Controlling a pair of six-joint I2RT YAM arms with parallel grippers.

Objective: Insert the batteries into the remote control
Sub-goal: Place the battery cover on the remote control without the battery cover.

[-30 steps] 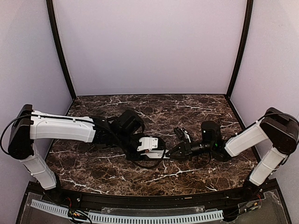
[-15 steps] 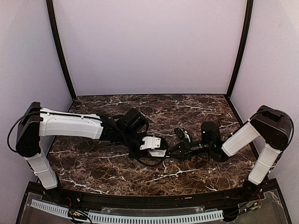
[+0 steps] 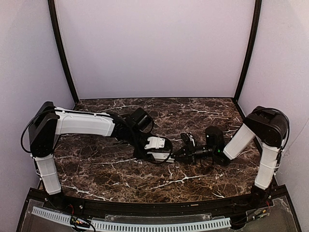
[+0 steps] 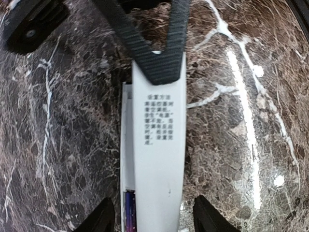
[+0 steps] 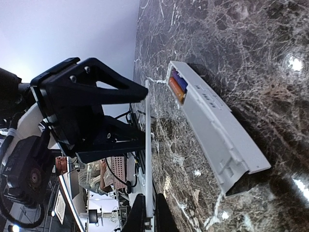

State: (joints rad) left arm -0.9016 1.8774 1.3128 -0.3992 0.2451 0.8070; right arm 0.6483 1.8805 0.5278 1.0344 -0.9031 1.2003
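The left gripper (image 4: 155, 218) is about half open. In its own wrist view its two dark fingertips sit at 7 and 5 o'clock, one on each side of a long white cover (image 4: 159, 145) printed with small text, and neither tip touches it.

The right gripper (image 5: 148, 213) comes in from 12 o'clock in that same view. Its ribbed fingers are pinched shut on the far end of the cover, which it holds flat. From the right wrist the cover shows only as a thin white edge running straight out from between the closed jaws.

The remote control (image 5: 217, 125) lies on the dark marble table (image 4: 58, 121), just beside the cover and partly under it. From the left wrist it shows only as a narrow strip along the cover's 9 o'clock edge.

Both batteries are in the recess at the remote's far end, side by side: an orange battery (image 5: 175, 90) and a purple battery (image 5: 180, 79).

From overhead the two arms reach in from 9 and 3 o'clock, and their grippers meet near the middle of the table.
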